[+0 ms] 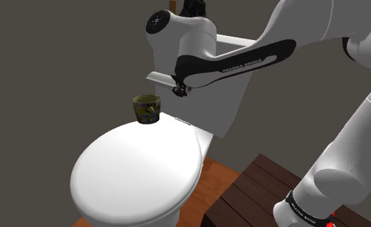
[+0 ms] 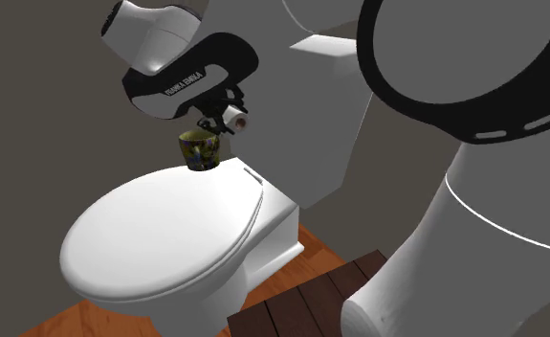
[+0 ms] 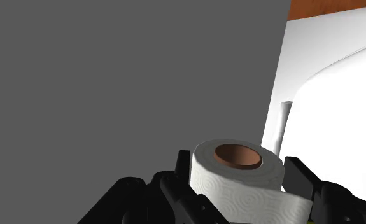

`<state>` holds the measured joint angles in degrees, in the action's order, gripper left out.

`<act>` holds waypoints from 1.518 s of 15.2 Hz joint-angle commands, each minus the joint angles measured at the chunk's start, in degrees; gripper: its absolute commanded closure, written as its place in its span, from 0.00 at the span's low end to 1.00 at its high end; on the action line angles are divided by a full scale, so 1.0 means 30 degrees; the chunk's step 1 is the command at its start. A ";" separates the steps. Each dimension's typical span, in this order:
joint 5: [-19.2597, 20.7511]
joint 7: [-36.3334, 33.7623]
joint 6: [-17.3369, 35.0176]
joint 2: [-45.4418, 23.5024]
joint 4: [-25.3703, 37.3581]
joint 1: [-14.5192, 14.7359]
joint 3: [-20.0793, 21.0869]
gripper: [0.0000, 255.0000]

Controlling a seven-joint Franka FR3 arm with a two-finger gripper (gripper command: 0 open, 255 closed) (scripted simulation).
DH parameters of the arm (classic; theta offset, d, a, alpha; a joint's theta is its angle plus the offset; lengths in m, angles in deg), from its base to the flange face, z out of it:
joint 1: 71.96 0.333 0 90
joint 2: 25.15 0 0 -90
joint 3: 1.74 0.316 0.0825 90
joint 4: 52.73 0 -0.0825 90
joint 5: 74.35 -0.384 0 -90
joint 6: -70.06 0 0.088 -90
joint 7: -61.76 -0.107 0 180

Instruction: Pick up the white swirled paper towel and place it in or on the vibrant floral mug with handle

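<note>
The gripper (image 3: 240,172) has its jaws clamped on the paper towel roll (image 3: 251,191), seemingly just above the mug (image 2: 201,150) on the toilet (image 2: 158,235).

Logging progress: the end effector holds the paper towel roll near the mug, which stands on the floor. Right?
No: the mug stands on the toilet, at the back of its closed lid, per the shoulder view. The end effector holds the paper towel roll near it.

Swirl-embossed paper towel roll (image 3: 239,183); glossy toilet lid (image 1: 135,171)
</note>
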<state>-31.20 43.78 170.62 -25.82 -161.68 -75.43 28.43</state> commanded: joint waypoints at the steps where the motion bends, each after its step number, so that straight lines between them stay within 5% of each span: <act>1: 0.0541 -0.0487 -0.1193 -0.1568 0.1890 0.0505 0.0461 1.00; 7: 0.2433 -0.1270 -0.4687 -0.6315 0.7977 0.2979 0.1016 1.00; 23: 0.2949 -0.3643 -0.2091 -0.7088 0.5096 0.2693 0.0755 1.00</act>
<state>-22.50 33.37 163.71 -46.88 -145.73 -67.27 30.76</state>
